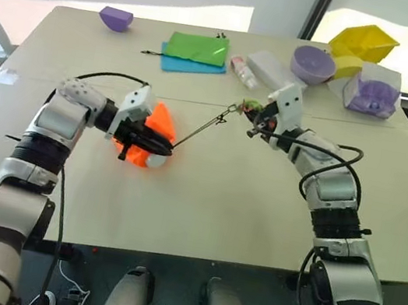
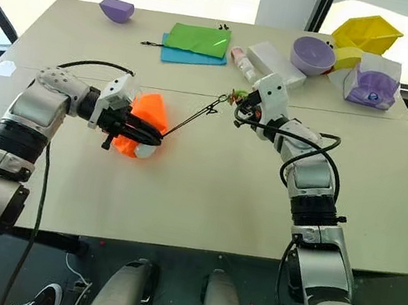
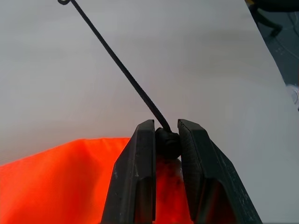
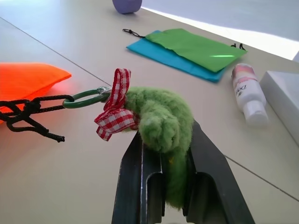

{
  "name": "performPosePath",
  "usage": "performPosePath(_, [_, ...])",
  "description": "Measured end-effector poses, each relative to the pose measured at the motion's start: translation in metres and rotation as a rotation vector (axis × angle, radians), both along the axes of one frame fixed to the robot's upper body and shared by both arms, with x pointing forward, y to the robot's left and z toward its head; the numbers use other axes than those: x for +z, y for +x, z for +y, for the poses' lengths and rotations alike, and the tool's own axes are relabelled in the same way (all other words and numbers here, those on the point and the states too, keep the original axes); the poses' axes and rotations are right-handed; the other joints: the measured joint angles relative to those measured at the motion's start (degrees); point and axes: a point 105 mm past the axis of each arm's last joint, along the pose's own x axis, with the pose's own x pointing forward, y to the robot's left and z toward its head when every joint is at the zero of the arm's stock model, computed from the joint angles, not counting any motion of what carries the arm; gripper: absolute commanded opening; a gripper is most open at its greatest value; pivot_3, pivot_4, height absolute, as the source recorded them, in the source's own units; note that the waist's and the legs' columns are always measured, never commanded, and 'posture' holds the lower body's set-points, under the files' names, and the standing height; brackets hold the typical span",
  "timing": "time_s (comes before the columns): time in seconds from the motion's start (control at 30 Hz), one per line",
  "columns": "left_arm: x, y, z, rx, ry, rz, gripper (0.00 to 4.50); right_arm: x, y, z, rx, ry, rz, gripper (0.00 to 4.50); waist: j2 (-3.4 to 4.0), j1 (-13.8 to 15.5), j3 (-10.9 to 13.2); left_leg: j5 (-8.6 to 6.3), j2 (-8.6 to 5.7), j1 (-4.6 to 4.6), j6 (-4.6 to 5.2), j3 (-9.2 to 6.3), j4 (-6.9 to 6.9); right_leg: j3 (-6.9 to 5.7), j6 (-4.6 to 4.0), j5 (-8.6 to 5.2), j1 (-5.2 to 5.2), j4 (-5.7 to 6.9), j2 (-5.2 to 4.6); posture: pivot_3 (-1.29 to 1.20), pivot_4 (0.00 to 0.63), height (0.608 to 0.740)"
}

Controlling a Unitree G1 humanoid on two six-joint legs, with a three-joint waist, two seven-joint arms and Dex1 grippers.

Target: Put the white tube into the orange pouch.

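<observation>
Left gripper (image 3: 166, 140) near the table's (image 1: 199, 223) front-left part, fingers nipped narrow on the dark knot where the cord (image 1: 200, 130) leaves the orange pouch (image 1: 157, 130). Pouch hangs bunched at that gripper, lifted a bit over the tabletop. White rounded bit (image 1: 156, 161) pokes out at the pouch's lower end, likely the white tube; can't confirm, the rest is hidden by fabric.

Cord runs taut from the pouch up and right to the right gripper (image 4: 164, 154), mid-table. Its fingers are clamped on the green fuzzy ball (image 4: 161, 119) at the cord's end. A red-white check ribbon (image 4: 114, 112) and a green ring (image 4: 86, 99) sit between ball and cord; knotted cord ends dangle at the ring.

Farther back, centre: green pouch (image 1: 199, 47) lying flat on top of the blue pouch (image 1: 187, 66), blue edge showing along the near side. Just right of them a small white bottle (image 1: 242, 70) with white cap on its side, then a long white box (image 1: 270, 69) beside it.

Back left corner: a purple dish (image 1: 115, 18). Back right: purple bowl (image 1: 313, 63), yellow tub (image 1: 364, 42), a yellow bowl (image 1: 347, 66), and a clear container (image 1: 373, 91) with purple contents, clustered close together.
</observation>
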Motion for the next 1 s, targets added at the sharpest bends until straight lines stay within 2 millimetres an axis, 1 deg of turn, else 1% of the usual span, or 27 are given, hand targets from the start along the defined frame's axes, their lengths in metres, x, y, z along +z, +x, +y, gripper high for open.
performPosePath(0.2, [0.003, 0.001, 0.000, 0.019, -0.038, 0.017, 0.75, -0.001, 0.003, -0.003, -0.020, 0.003, -0.003, 0.00, 0.00, -0.02, 0.00, 0.00, 0.00, 0.00, 0.00, 0.02, -0.01, 0.00, 0.00, 0.00, -0.01, -0.01, -0.01, 0.00, 0.150, 0.740])
performPosePath(0.3, [0.008, 0.006, 0.002, 0.049, -0.051, -0.002, 0.75, -0.002, 0.006, -0.006, -0.050, 0.004, -0.010, 0.00, 0.00, -0.02, 0.00, 0.01, 0.00, 0.00, 0.00, 0.01, 0.00, 0.00, 0.00, 0.00, -0.02, 0.01, 0.00, 0.00, 0.150, 0.740])
performPosePath(0.4, [0.025, 0.011, 0.005, 0.067, -0.090, -0.022, 0.75, -0.001, 0.008, -0.010, -0.070, 0.006, -0.018, 0.00, 0.00, -0.09, 0.00, 0.01, 0.00, 0.00, 0.00, 0.02, -0.01, 0.01, 0.00, 0.00, -0.02, 0.01, 0.00, 0.00, 0.150, 0.740])
performPosePath(0.5, [0.050, 0.018, 0.008, 0.120, -0.193, 0.000, 0.75, 0.002, 0.009, -0.016, -0.091, 0.013, -0.031, 0.00, 0.00, -0.07, 0.00, 0.01, -0.01, -0.01, 0.00, 0.02, -0.02, 0.00, 0.00, 0.00, -0.03, 0.00, 0.00, 0.00, 0.150, 0.740])
performPosePath(0.57, [0.057, 0.019, 0.008, 0.124, -0.221, 0.002, 0.75, 0.003, 0.009, -0.016, -0.094, 0.015, -0.038, 0.00, 0.01, -0.09, 0.00, 0.01, -0.01, -0.01, 0.00, 0.04, -0.02, 0.01, 0.01, 0.00, -0.03, -0.01, -0.01, 0.00, 0.150, 0.740])
performPosePath(0.73, [0.047, 0.014, 0.004, 0.116, -0.246, 0.070, 0.75, 0.003, 0.009, -0.016, -0.094, 0.016, -0.038, 0.00, 0.00, -0.19, 0.00, 0.04, 0.02, -0.01, -0.04, 0.03, -0.02, 0.03, 0.00, 0.00, -0.04, -0.01, 0.02, 0.00, 0.150, 0.740])
performPosePath(0.83, [0.046, 0.010, 0.002, 0.100, -0.226, 0.035, 0.75, 0.003, 0.009, -0.016, -0.092, 0.017, -0.039, 0.00, 0.00, -0.19, 0.00, 0.05, 0.03, -0.01, -0.07, 0.03, -0.02, 0.04, 0.00, 0.00, -0.04, 0.02, 0.02, 0.00, 0.150, 0.740])
performPosePath(0.9, [0.037, 0.001, 0.000, 0.064, -0.187, 0.022, 0.75, 0.005, 0.009, -0.012, -0.084, 0.025, -0.048, 0.00, 0.01, -0.37, 0.00, 0.06, 0.05, 0.00, -0.07, 0.05, -0.04, 0.08, 0.00, 0.00, -0.04, 0.00, 0.01, 0.00, 0.150, 0.740])
performPosePath(1.0, [0.023, -0.005, -0.003, 0.055, -0.171, 0.040, 0.75, 0.007, 0.010, -0.009, -0.077, 0.036, -0.051, 0.00, 0.01, -0.25, 0.00, 0.08, 0.05, 0.00, -0.11, 0.04, -0.02, 0.07, 0.00, 0.00, -0.05, 0.02, 0.02, 0.00, 0.150, 0.740])
